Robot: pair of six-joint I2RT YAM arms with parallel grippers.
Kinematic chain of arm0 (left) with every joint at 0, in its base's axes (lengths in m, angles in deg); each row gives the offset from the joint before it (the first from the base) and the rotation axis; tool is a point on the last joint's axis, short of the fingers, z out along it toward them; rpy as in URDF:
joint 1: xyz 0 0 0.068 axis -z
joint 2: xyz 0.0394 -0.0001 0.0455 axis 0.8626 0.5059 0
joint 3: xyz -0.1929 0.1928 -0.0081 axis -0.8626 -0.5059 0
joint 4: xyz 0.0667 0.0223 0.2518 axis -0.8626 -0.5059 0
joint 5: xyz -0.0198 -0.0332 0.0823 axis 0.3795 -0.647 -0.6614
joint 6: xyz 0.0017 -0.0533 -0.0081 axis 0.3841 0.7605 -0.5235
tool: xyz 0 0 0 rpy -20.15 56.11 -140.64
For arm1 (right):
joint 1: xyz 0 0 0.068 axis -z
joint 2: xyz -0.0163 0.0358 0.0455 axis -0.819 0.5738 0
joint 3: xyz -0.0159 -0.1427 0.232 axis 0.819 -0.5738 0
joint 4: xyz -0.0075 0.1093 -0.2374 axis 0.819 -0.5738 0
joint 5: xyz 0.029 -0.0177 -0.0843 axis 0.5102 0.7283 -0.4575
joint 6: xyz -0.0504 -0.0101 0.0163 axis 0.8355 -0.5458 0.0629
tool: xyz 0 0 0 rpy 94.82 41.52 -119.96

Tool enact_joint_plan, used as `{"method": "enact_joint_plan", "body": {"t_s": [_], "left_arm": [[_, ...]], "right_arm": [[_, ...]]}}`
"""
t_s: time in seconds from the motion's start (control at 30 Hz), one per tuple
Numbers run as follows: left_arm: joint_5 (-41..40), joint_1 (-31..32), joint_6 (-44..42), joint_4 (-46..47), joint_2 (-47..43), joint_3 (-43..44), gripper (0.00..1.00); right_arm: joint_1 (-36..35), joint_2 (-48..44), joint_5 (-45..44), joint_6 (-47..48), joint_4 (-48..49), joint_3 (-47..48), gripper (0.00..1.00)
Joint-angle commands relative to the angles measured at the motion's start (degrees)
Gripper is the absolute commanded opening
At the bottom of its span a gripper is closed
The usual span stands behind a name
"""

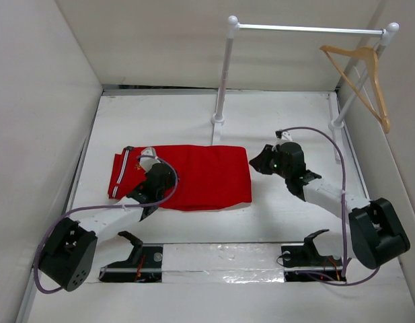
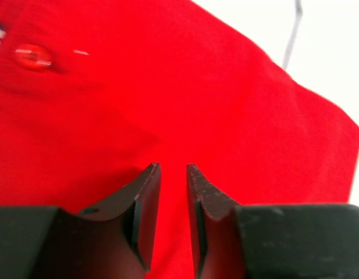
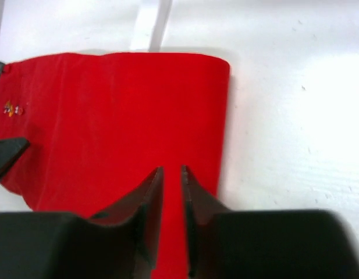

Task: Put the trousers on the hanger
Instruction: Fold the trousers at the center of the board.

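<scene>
Two grippers are being shown over the middle and beside the right end of the trousers (image 1: 207, 175). The left gripper (image 2: 173, 170) is being held low over the middle of the trousers, jaws narrowly apart; whether a fold is being nipped cannot be told. The right gripper (image 3: 171, 171), jaws likewise slightly apart, is being held just beside the folded right edge, with no grip being seen. The trousers are lying flat and folded on the table (image 1: 294, 222), long axis running left to right. The hanger (image 1: 385, 120) is hanging at the right end of the rail (image 1: 308, 28), well apart from the cloth and nearer the right arm. The rail's left post (image 1: 224, 81), just behind the trousers, is being judged the likeliest obstacle
</scene>
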Motion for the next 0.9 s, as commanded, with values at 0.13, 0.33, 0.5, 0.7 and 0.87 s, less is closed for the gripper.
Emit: {"method": "enact_joint_plan", "body": {"t_s": [0.13,0.33,0.5,0.7,0.87], "left_arm": [[-3.7,15.6,-2.8,3.8,3.2,8.2,0.17],[-11.1,27.5,-2.0,0.3,13.4,15.4,0.16],[-12.4,30.1,0.2,-1.7,17.4,17.2,0.16],[-12.3,30.6,0.4,-0.9,15.8,16.6,0.17],[-13.7,30.6,-0.5,-1.4,13.5,16.0,0.17]], "right_arm": [[2.0,13.1,10.3,3.2,4.3,9.3,0.00],[6.7,26.0,11.1,-0.5,11.3,13.3,0.00],[8.7,28.1,11.2,-2.1,14.8,11.6,0.00],[4.8,13.2,8.2,-1.2,11.4,5.4,0.00],[-4.3,1.4,4.5,-1.6,7.9,-5.0,0.00]]}}
